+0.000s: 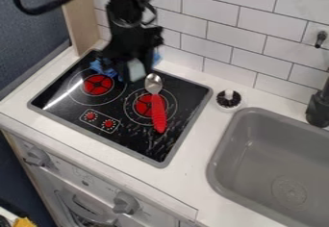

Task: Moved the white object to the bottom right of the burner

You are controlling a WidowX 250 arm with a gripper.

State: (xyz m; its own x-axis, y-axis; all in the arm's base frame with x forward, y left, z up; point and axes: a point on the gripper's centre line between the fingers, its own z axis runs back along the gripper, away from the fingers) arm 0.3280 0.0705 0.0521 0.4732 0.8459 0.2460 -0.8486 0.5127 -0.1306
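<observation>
The black gripper [136, 73] hangs down over the back part of the black stovetop [122, 131], shut on a small white object [136, 70]. That object sits snugly between dark fingers, and its upper part is hidden by the gripper. A spoon with a red handle [158, 115] lies across the right burner [143, 107], its metal bowl toward the back, just below and right of the gripper.
Blue cloth [103, 68] lies behind the left burner [97, 84], partly covered by the gripper. On the counter to the right stand a round brush [229, 99] and a grey sink [276, 154] with a black faucet [319, 108]. White tiles rise behind the stove.
</observation>
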